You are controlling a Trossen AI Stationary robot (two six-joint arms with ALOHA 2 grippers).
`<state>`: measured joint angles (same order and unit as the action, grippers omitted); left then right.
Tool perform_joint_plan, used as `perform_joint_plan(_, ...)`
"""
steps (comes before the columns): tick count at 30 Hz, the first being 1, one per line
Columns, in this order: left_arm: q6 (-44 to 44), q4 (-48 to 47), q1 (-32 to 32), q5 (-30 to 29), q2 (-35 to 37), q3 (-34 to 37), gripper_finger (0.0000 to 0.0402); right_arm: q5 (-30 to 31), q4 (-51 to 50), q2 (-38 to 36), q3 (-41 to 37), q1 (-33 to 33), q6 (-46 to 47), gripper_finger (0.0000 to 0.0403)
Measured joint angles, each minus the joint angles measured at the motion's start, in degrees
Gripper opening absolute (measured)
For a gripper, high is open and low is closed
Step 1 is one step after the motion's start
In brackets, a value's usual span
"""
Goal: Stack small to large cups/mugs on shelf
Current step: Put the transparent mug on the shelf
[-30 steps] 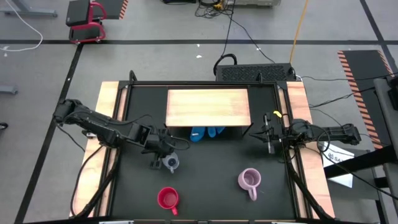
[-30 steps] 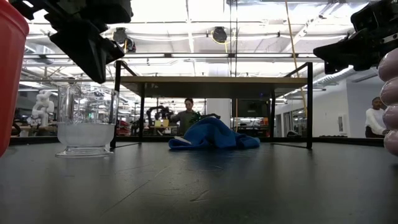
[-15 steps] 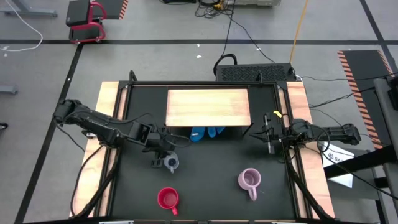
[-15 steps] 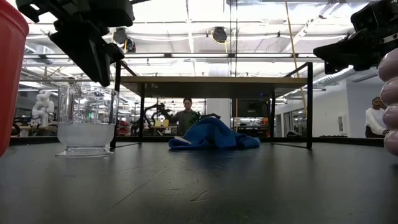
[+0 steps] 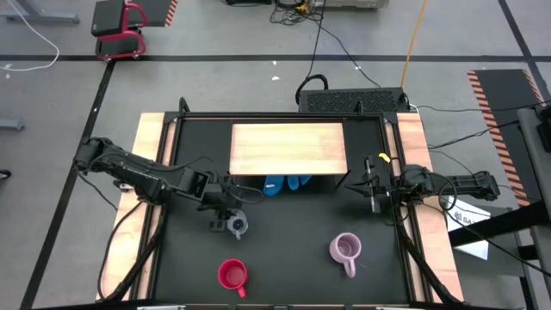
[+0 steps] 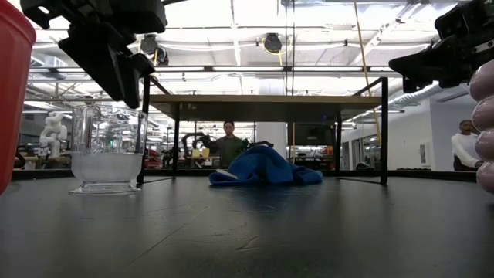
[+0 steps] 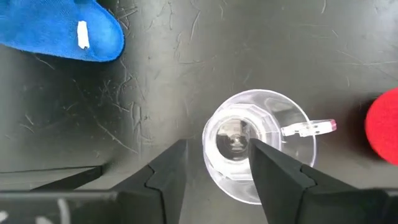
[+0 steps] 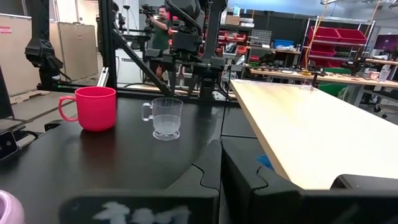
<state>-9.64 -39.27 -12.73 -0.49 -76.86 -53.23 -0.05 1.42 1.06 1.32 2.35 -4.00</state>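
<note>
Under the low board we see a blue cloth (image 6: 266, 167), crumpled in a heap on the black tabletop (image 5: 284, 258). Beyond the table, on the grey floor, stands a red stool with a black seat (image 5: 119, 26), and a black cable (image 5: 331, 39) runs across the floor near a yellow one (image 5: 415, 34). In the room behind, a person in a dark top (image 6: 228, 144) stands far off, and another person in white (image 6: 465, 147) stands at the right edge.

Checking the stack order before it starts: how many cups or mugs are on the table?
3: clear glass cup under the left gripper; red mug near the front edge; lilac mug front right. None on the shelf.
</note>
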Motion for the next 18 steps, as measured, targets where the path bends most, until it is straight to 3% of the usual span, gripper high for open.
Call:
perform_joint_plan(7,1.2,-0.2,-0.6,-3.4,-0.1,0.2,0.0184,0.0,0.0,0.0,0.0,0.0,0.1,0.0000)
perform_joint_plan(18,0.0,0.1,-0.8,0.4,-0.6,0.2,0.0184,0.0,0.0,0.0,0.0,0.0,0.1,0.0000)
